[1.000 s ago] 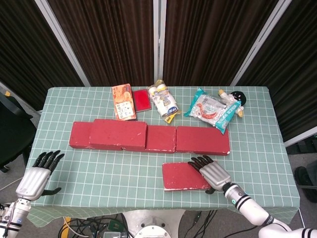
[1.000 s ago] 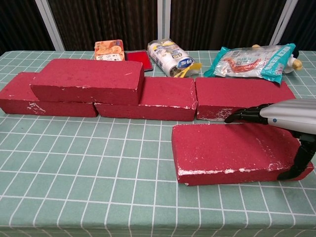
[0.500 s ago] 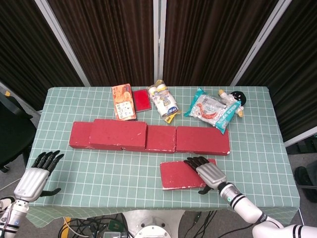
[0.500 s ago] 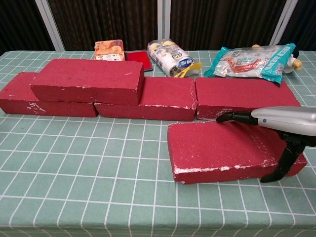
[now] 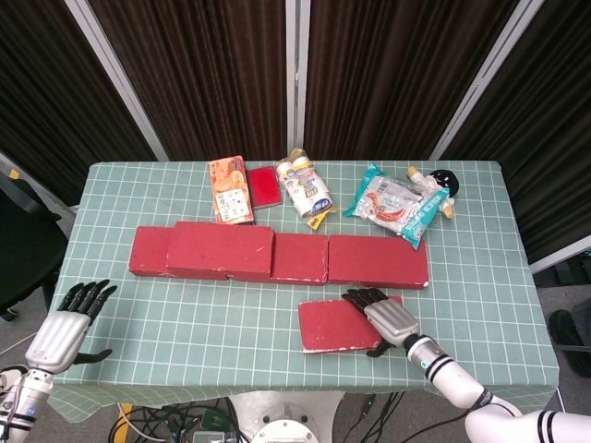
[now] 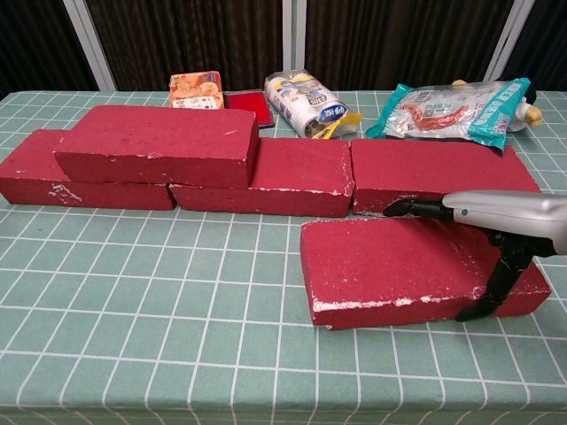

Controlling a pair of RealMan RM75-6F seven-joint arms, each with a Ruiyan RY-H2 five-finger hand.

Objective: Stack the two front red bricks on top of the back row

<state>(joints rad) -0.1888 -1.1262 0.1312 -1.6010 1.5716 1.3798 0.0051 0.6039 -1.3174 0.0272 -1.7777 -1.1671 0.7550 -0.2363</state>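
The back row of red bricks point(image 5: 379, 261) point(image 6: 434, 173) runs across the table's middle. One more red brick point(image 5: 222, 247) point(image 6: 159, 146) lies stacked on the row's left part. A single front red brick point(image 5: 332, 325) point(image 6: 390, 270) lies flat before the row's right end. My right hand point(image 5: 388, 317) point(image 6: 507, 215) grips this brick's right end, with its fingers across the top and its thumb against the near face. My left hand point(image 5: 63, 332) hovers open at the table's front left edge, holding nothing; the chest view does not show it.
Along the back of the green checked table point(image 5: 185, 323) lie an orange snack pack point(image 5: 230, 189) point(image 6: 195, 88), a flat red pad point(image 5: 264, 185), a wrapped roll pack point(image 5: 306, 187) point(image 6: 306, 102), and a teal snack bag point(image 5: 395, 203) point(image 6: 452, 106). A black chair point(image 5: 23, 249) stands at the left.
My right hand has drawn the front brick slightly left, and its thumb has slid left along the near face. The left hand has barely moved.
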